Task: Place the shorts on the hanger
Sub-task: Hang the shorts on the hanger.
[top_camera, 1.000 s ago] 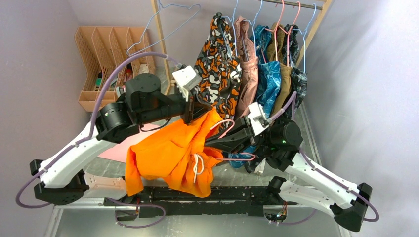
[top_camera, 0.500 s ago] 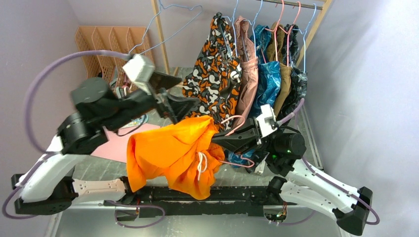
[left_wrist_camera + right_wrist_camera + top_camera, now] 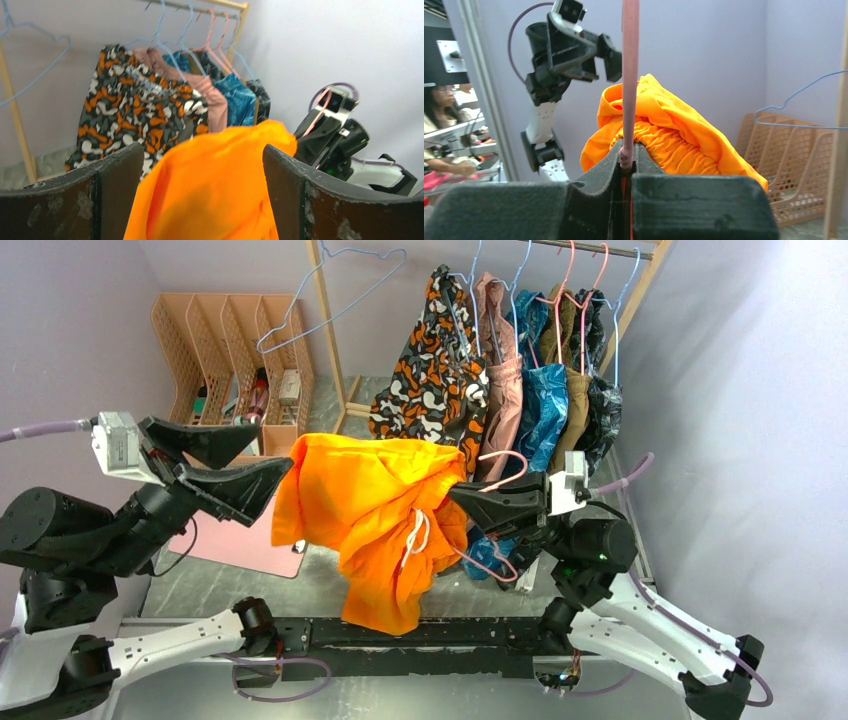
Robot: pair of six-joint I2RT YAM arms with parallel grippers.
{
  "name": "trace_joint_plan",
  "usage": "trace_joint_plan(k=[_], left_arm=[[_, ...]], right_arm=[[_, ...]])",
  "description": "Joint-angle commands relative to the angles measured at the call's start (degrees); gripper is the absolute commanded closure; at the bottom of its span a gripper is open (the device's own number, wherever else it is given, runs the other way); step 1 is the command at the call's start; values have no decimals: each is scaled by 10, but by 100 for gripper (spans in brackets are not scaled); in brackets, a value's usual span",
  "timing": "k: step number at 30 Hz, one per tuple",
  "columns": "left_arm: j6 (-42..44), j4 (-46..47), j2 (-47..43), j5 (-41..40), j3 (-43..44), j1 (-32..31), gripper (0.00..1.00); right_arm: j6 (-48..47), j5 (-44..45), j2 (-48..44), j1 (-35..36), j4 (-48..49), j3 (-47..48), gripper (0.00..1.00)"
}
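Observation:
The orange shorts [image 3: 375, 505] hang draped over the pink hanger [image 3: 503, 459], white drawstring dangling in front. Fabric hides most of the wire; only the hook and a lower bend [image 3: 492, 566] show. My right gripper [image 3: 462, 493] is shut on the hanger at the shorts' right edge. In the right wrist view the pink hanger [image 3: 630, 75] rises straight out of the right gripper [image 3: 626, 151], with the gathered waistband of the shorts [image 3: 674, 135] just behind. My left gripper [image 3: 274, 449] is open, just left of the shorts and apart from them. The shorts [image 3: 215, 190] show beyond the left gripper [image 3: 202, 156].
A wooden rack at the back holds several hung garments, the nearest an orange-black-white patterned one [image 3: 440, 370]. A light-blue hanger [image 3: 330, 290] hangs on the rack's left post. A peach slotted organizer [image 3: 230, 350] stands at the back left. A pink mat [image 3: 240, 540] lies under the left arm.
My left gripper opened, let go of the shorts and swung back to the left. The right gripper carried the hanger with the shorts on it slightly up and to the right.

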Motion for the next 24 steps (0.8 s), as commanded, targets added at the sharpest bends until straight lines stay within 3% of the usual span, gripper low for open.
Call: trace_joint_plan(k=[1, 6, 15, 20, 24], left_arm=[[-29, -68, -27, -58, -46, 0, 8], [-7, -94, -44, -98, -82, 0, 8], [51, -122, 6, -124, -87, 0, 10], [60, -109, -7, -129, -88, 0, 18], [51, -90, -26, -76, -79, 0, 26]], right_arm=[[-50, 49, -22, 1, -30, 36, 100], [-59, 43, -27, 1, -57, 52, 100], [-52, 6, -34, 1, -88, 76, 100], [-58, -2, -43, 1, -107, 85, 100], [-62, 9, -50, 1, -111, 83, 100]])
